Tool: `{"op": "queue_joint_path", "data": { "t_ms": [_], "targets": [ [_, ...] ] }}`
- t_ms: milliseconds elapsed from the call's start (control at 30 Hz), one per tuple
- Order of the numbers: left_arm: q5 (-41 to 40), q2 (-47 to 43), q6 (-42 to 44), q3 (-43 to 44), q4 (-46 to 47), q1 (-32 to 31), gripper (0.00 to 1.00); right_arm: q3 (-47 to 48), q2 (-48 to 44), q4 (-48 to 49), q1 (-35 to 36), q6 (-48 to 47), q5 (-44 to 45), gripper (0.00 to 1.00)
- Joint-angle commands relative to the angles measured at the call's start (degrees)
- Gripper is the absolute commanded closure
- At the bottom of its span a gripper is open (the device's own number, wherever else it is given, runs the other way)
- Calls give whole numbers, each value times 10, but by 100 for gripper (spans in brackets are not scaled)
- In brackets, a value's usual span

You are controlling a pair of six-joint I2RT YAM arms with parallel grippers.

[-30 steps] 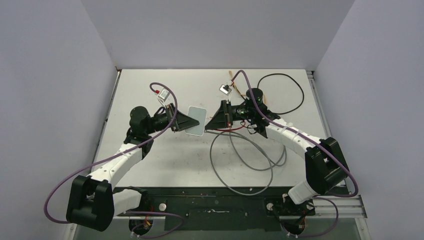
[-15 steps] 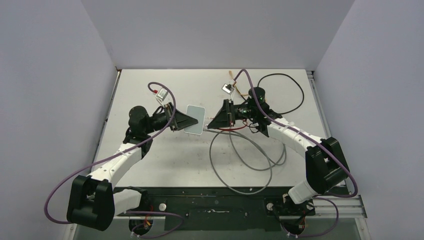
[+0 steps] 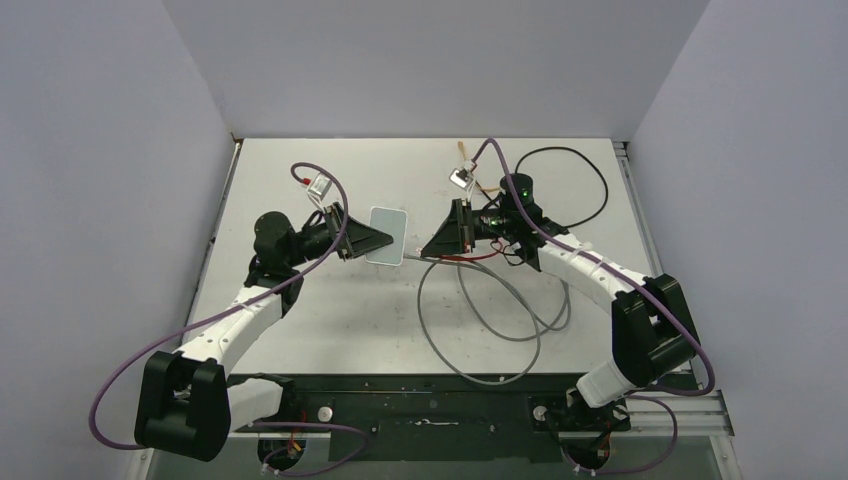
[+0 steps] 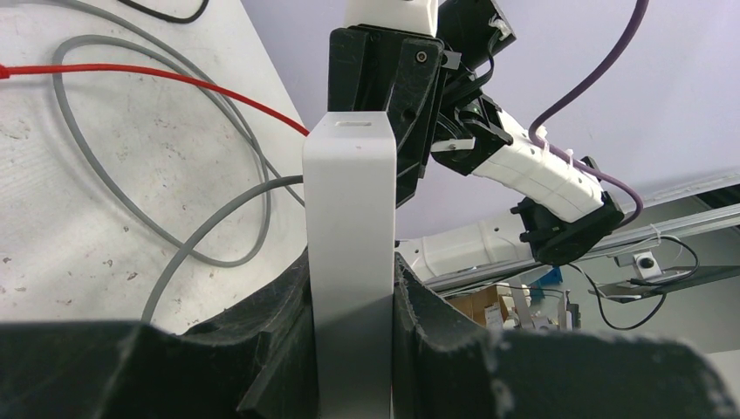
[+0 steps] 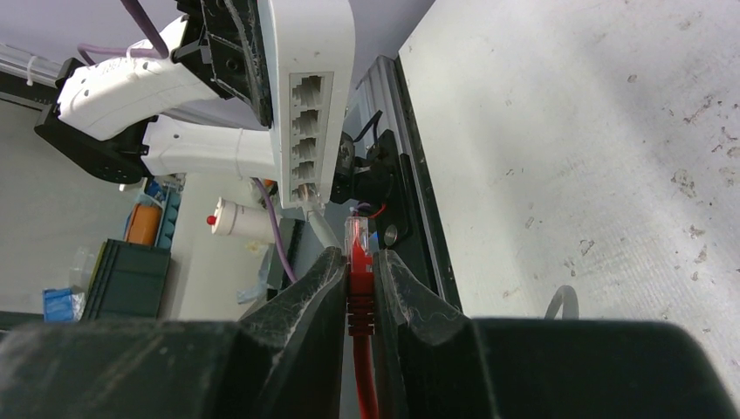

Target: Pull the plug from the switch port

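Top view: we find the left gripper clamped on the switch, held above the middle of the table, with the right gripper at its 3 o'clock, not touching it. A grey cable loops at the switch's 5 o'clock. Left wrist view: we see the switch edge-on between pressed fingers. Right wrist view: the right gripper pinches the red plug, which we note is out of the ports, just at 6 o'clock of their row. The grey cable enters the nearest port.

Pale grey-white switch; red plug; grey cable; black fingers.
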Motion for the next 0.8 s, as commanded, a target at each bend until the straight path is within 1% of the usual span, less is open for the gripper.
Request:
{"op": "queue_joint_path", "data": {
  "t_ms": [0, 233, 500, 767],
  "targets": [
    [5, -6, 11, 12, 23, 3, 100, 38, -19, -1, 1, -29, -7, 95],
    [6, -7, 33, 12, -12, 1, 100, 77, -23, -15, -5, -29, 2, 95],
    [-1, -4, 34, -4, -16, -3, 100, 126, -23, -33, -9, -27, 7, 95],
    [-14, -4, 33, -24, -20, -11, 100, 145, -22, -43, -19, -36, 22, 95]
  ]
}}
